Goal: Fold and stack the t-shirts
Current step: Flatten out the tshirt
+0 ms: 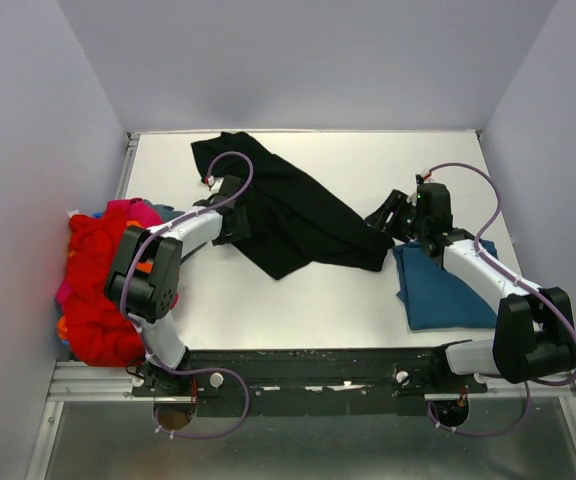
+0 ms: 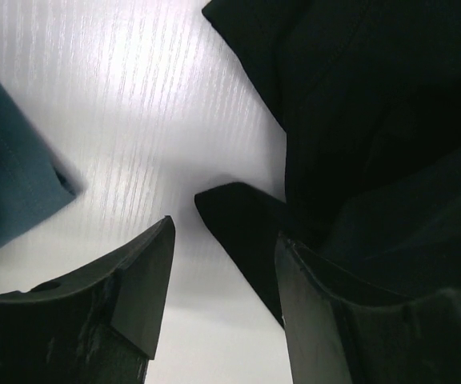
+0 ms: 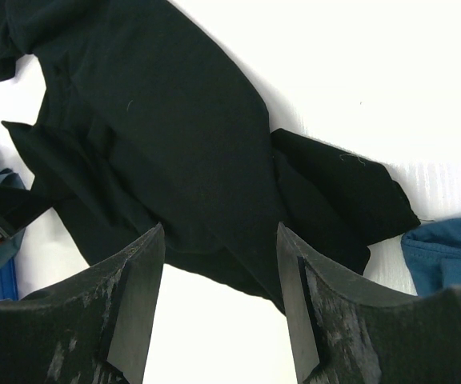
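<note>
**A:** Top external view: where is the black t-shirt (image 1: 298,215) found, and how are the pincers set?

**B:** It is spread rumpled and slantwise across the middle of the table (image 1: 298,310), from far left towards the right. The left pincer (image 2: 224,240) is held open at its left edge. A pointed corner of cloth lies between the fingers, but nothing is pinched. The right pincer (image 3: 218,236) is likewise open over the right end, and nothing is gripped.

**A:** How is the step in hand best done?

**B:** Flattening appears to be needed before any fold (the cloth is bunched towards its right end). A single layer should be taken at each edge. The cloth should then be drawn apart evenly, so that no crease is carried into the fold. The teal-blue t-shirt (image 1: 448,290), just beside that right end, should not be caught up.

**A:** And the counts?

**B:** One black t-shirt is counted, and one teal-blue t-shirt, folded at the near right. One heap (image 1: 98,280) is counted at the left edge, where red, pink and orange cloth is seen. The number of shirts in it cannot be told. Two pincers are counted, both empty.
</note>
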